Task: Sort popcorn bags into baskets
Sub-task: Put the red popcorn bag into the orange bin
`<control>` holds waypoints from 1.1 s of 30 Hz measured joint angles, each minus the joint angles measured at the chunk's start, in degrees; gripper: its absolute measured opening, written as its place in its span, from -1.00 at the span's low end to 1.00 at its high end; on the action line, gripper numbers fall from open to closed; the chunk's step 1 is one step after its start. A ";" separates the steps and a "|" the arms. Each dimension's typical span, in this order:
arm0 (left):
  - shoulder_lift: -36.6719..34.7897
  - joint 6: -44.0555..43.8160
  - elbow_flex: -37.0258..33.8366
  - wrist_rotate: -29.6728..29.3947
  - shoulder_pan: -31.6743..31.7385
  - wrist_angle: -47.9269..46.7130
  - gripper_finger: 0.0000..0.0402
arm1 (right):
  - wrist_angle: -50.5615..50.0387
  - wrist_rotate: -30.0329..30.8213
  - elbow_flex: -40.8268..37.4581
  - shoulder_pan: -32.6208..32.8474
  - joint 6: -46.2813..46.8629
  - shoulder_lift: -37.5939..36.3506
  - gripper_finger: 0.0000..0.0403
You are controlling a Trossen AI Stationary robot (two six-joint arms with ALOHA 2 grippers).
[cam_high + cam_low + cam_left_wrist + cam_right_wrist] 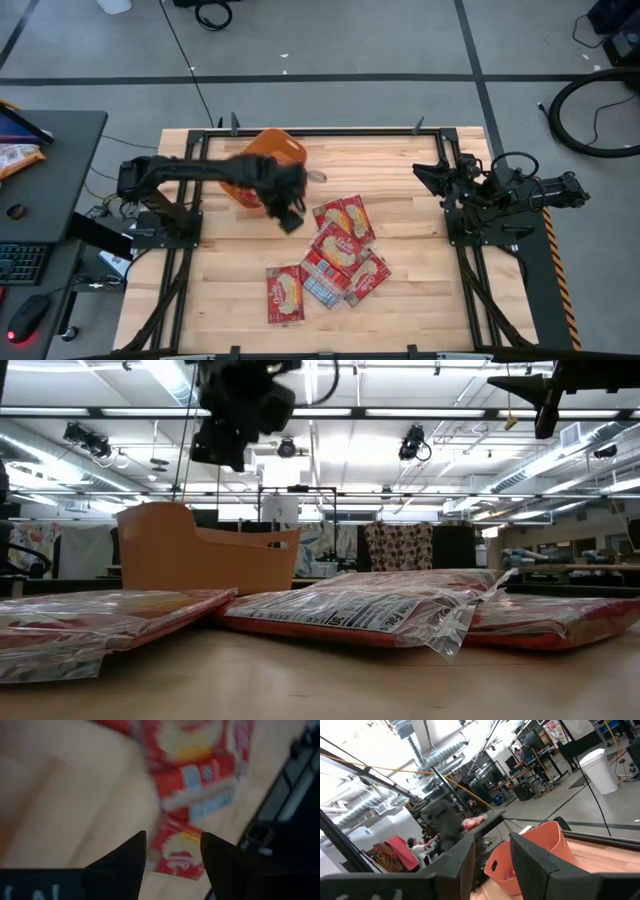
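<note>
Several red popcorn bags [343,247] with cream-yellow pictures lie flat in a loose, overlapping cluster at the table's middle; one [285,296] lies apart nearer the near edge. The orange basket [272,153] sits toward the far left, partly hidden under the left arm, and looks tilted in the low view [205,550]. Something red shows inside it [510,870]. My left gripper [292,218] hovers open and empty between the basket and the bags, above the red packets [192,780]. My right gripper [432,176] waits open at the right side, raised, facing the basket.
Bare wooden table [230,270] lies left of the bags and along the near edge. Black frame rails [470,270] border both sides. A desk with a keyboard and mouse [30,300] stands off the table's left. People show in the room behind [420,847].
</note>
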 joint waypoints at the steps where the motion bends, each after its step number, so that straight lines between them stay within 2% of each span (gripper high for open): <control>1: 0.24 -0.45 0.02 -0.06 -1.97 0.84 -0.08 | -0.03 0.00 0.00 0.00 -0.04 0.00 -0.35; 8: 5.08 -4.14 0.02 -0.88 -14.03 1.87 -0.16 | 0.12 0.06 0.01 -0.05 -1.07 0.09 -0.35; 14: 12.74 -1.14 -0.02 -3.06 -19.06 3.08 -0.21 | 0.29 0.26 0.02 -0.06 -1.09 0.24 -0.35; 20: 18.00 19.62 -0.02 -6.78 -23.54 7.56 -0.22 | 0.35 0.26 0.00 -0.04 -0.91 0.24 -0.35; 24: 19.72 38.45 -0.02 -12.31 -27.19 6.90 -0.22 | 0.61 0.26 0.02 -0.07 -0.46 0.24 -0.35; 27: 20.58 48.13 0.02 -17.25 -29.68 6.90 -0.22 | 0.63 0.26 0.01 -0.07 0.40 0.25 -0.35; 30: 21.82 46.68 0.17 -19.68 -30.88 5.70 -0.22 | 0.79 0.24 0.00 -0.05 0.49 0.24 -0.35; 33: 22.62 33.81 0.31 -19.04 -29.67 3.23 -0.23 | 0.97 0.24 0.00 -0.05 0.99 0.26 -0.35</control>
